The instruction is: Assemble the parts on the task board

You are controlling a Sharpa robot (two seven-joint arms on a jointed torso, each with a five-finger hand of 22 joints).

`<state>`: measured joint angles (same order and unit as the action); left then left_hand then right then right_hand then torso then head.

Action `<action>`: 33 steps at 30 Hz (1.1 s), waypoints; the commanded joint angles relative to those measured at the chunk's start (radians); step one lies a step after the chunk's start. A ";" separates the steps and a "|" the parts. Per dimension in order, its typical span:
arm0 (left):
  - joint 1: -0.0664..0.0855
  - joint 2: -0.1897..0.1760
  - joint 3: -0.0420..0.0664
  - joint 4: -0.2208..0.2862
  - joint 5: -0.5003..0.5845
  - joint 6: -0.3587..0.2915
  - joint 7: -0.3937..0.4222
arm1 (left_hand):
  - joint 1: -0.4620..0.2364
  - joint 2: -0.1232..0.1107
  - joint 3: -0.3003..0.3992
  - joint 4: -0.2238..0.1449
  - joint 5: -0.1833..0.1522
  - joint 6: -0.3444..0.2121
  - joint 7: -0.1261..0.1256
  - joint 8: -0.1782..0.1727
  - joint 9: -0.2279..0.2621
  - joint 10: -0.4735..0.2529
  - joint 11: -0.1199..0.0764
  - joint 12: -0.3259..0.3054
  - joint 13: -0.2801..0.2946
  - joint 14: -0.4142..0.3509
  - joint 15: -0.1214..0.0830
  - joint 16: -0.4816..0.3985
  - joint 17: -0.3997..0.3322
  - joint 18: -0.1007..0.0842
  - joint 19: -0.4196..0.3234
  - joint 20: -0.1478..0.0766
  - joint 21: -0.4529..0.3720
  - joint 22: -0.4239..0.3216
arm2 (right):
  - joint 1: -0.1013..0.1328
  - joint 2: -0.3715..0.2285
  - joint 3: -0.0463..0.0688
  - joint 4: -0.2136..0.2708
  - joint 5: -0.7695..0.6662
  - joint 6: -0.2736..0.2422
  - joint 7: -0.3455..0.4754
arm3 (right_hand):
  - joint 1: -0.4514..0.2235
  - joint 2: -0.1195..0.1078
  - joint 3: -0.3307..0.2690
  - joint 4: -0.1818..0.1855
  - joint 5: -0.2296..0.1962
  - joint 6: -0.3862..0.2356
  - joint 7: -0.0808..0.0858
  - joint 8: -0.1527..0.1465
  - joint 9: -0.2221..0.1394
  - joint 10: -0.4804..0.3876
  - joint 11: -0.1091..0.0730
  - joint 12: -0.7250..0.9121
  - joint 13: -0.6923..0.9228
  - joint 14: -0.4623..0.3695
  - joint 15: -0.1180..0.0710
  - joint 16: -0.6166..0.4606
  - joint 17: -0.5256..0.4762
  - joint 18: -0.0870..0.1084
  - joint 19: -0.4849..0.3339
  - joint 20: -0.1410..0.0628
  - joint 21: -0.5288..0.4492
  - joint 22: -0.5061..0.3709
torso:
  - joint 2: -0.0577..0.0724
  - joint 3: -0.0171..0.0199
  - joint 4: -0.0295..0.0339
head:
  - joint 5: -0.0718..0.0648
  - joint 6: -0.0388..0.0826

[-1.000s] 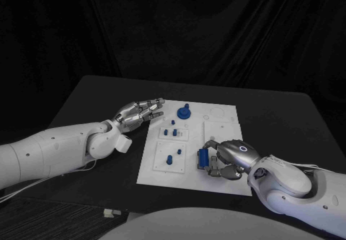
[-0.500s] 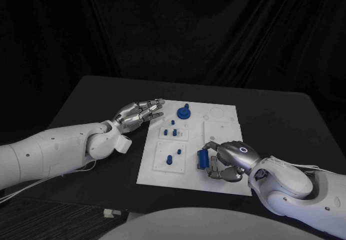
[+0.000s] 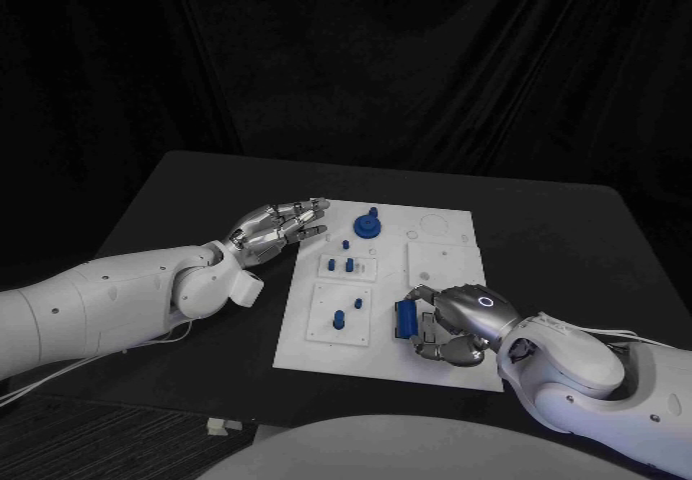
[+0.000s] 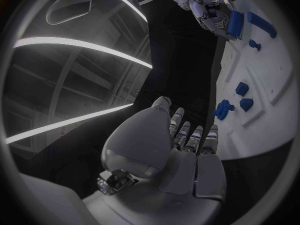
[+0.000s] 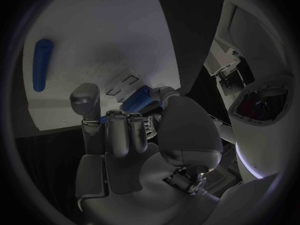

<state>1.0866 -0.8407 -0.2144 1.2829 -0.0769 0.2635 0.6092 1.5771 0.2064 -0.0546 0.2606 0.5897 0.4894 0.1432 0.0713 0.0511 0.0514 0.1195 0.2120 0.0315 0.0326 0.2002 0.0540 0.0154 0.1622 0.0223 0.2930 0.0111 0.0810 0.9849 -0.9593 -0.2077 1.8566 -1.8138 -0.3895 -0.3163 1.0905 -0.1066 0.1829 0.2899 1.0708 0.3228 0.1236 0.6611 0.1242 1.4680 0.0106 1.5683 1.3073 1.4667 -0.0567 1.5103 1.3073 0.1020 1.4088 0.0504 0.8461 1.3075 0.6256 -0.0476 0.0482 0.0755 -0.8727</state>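
The white task board [image 3: 444, 262] lies mid-table. My right hand [image 3: 456, 320] rests over its near right part and grips a blue cylindrical part [image 3: 408, 318] between thumb and fingers; in the right wrist view that blue part [image 5: 139, 101] shows ahead of the curled fingers [image 5: 125, 130]. My left hand [image 3: 280, 226] hovers open at the board's far left corner, fingers spread and holding nothing. A blue round knob [image 3: 368, 225] stands at the board's far end. Small blue pegs [image 3: 340, 265] and a blue oblong piece [image 3: 339, 320] sit in the left-hand plates.
Black table [image 3: 173, 200] surrounds the board, with bare room to its left and right. In the left wrist view the board [image 4: 269, 85] runs beside my left hand [image 4: 181, 150], with blue pegs [image 4: 242, 88] close by and the right hand [image 4: 209, 10] farther off.
The right hand, still holding the blue part, has shifted slightly toward the board's near edge. The left hand has stayed put.
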 commanded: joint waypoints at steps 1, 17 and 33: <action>-0.002 0.001 0.001 0.001 0.005 0.013 0.008 | 0.005 0.005 0.005 -0.001 0.003 -0.002 0.007 0.004 0.001 0.001 0.007 0.002 0.001 0.001 0.008 0.005 0.001 -0.006 0.006 0.001 0.006 0.001 | -0.003 0.000 0.000 0.000 -0.002 0.036 -0.039 | -0.005 -0.005 0.009 -0.002 -0.009 -0.009 0.006 -0.025 0.011 0.103 0.011 0.003 0.264 0.078 0.008 -0.009 0.164 0.018 -0.005 0.006 -0.013 0.101 | 0.000 0.0002 0.0005 | 0.000 0.000; -0.002 0.001 0.001 0.001 0.005 0.014 0.006 | 0.005 0.005 0.006 0.000 0.003 -0.002 0.007 0.004 0.001 0.001 0.008 0.003 0.001 0.001 0.008 0.005 0.001 -0.006 0.006 0.001 0.006 0.001 | -0.003 0.002 0.000 -0.003 -0.002 0.050 -0.056 | -0.004 -0.008 0.012 -0.004 -0.089 -0.067 0.020 -0.236 -0.069 0.103 0.024 0.003 0.264 0.074 0.020 -0.023 0.145 0.022 -0.009 0.017 -0.044 0.095 | 0.001 0.0004 0.0010 | 0.000 0.000; -0.002 0.001 0.001 0.000 0.005 0.014 0.009 | 0.004 0.005 0.008 0.000 0.002 -0.002 0.008 0.004 0.001 0.001 0.008 0.003 0.001 0.001 0.008 0.006 0.001 -0.006 0.007 0.001 0.007 0.002 | -0.003 -0.005 0.000 0.000 -0.002 -0.007 -0.035 | 0.016 -0.023 -0.189 0.006 -0.778 -0.080 0.015 -0.328 -0.073 0.102 0.023 0.002 0.262 0.073 0.019 -0.029 0.137 0.024 -0.002 0.018 -0.064 0.095 | 0.001 0.0004 0.0003 | 0.001 0.000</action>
<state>1.0861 -0.8405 -0.2144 1.2814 -0.0769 0.2659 0.6054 1.5771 0.2064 -0.0546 0.2606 0.5896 0.4894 0.1432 0.0713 0.0511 0.0514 0.1195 0.2120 0.0314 0.0326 0.2002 0.0540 0.0152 0.1623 0.0223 0.2929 0.0111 0.0826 0.9833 -0.9620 -0.2082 1.8529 -1.8127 -0.3580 -0.3466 1.1099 -0.1209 0.0014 0.2953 0.3065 0.2390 0.1383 0.3311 0.0500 1.4642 0.0282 1.5683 1.3079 1.4632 -0.0426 1.4830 1.3073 0.1175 1.4040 0.0626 0.7821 1.3073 0.6263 -0.0472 0.0487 0.0770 -0.8727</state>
